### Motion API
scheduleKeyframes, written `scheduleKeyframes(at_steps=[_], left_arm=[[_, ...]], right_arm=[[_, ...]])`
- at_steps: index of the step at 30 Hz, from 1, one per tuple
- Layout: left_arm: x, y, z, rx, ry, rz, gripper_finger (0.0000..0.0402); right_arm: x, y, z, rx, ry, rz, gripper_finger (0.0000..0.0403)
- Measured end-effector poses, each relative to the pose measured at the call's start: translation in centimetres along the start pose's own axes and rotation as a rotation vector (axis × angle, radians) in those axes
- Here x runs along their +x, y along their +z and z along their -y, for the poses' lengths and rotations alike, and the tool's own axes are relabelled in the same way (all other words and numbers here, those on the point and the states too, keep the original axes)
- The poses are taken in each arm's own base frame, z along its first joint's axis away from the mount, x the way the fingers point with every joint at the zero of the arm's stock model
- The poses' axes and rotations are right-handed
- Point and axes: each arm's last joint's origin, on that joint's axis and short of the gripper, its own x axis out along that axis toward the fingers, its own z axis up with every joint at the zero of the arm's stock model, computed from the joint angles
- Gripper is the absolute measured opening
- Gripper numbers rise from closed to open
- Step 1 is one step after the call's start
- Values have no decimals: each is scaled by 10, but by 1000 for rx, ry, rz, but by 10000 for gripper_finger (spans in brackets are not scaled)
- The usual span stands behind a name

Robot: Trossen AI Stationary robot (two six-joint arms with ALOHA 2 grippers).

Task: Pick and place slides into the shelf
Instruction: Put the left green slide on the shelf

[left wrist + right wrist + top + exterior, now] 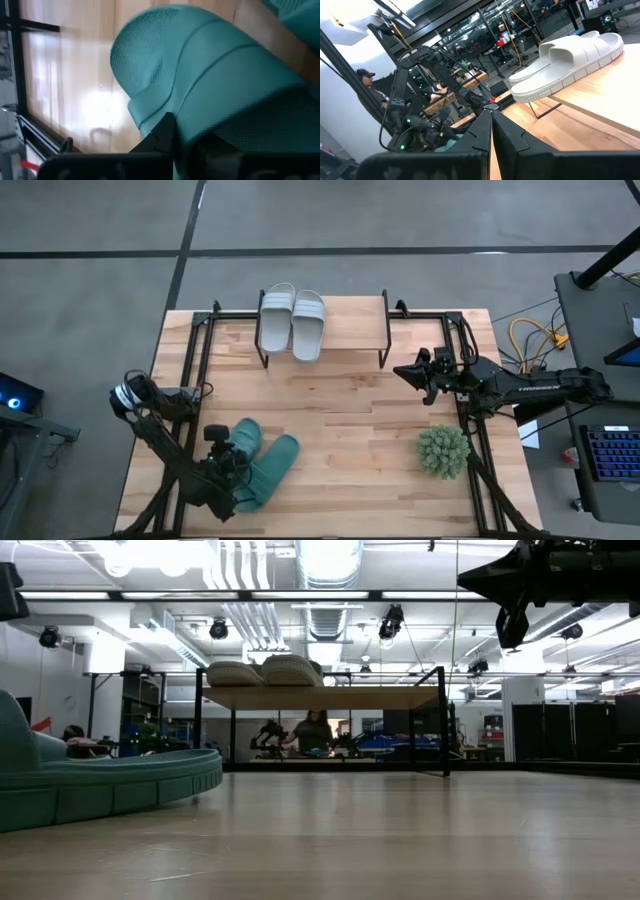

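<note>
Presently left gripper (222,463) clamps on a teal slide (240,442); right gripper (408,372), fingers together, hangs beside the shelf (350,325).

The high view looks straight down on the whole table (350,420); the low view sits at tabletop height, facing level across to the shelf (320,697) and the room behind; the left wrist view presses very close against a teal slide (210,90); the right wrist view looks across the table from farther off, sharing the grey-white slides (570,55) on the shelf with the high and low views.
</note>
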Motion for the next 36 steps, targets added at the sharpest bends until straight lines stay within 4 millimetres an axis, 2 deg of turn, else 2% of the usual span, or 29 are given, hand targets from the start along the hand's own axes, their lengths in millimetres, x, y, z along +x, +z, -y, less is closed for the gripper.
scheduleKeyframes(at_steps=[7, 21, 26, 36], left_arm=[[-15, 4, -21, -15, 19, -39, 1], [-44, 5, -61, -76, -67, 17, 0], [-58, 18, -78, -145, -68, 94, 0], [-89, 62, -109, -229, -94, 244, 0]], right_arm=[[0, 0, 0, 0, 0, 0, 9], [0, 0, 0, 24, 0, 0, 8], [0, 0, 0, 58, 0, 0, 9], [0, 0, 0, 91, 1, -1, 9]])
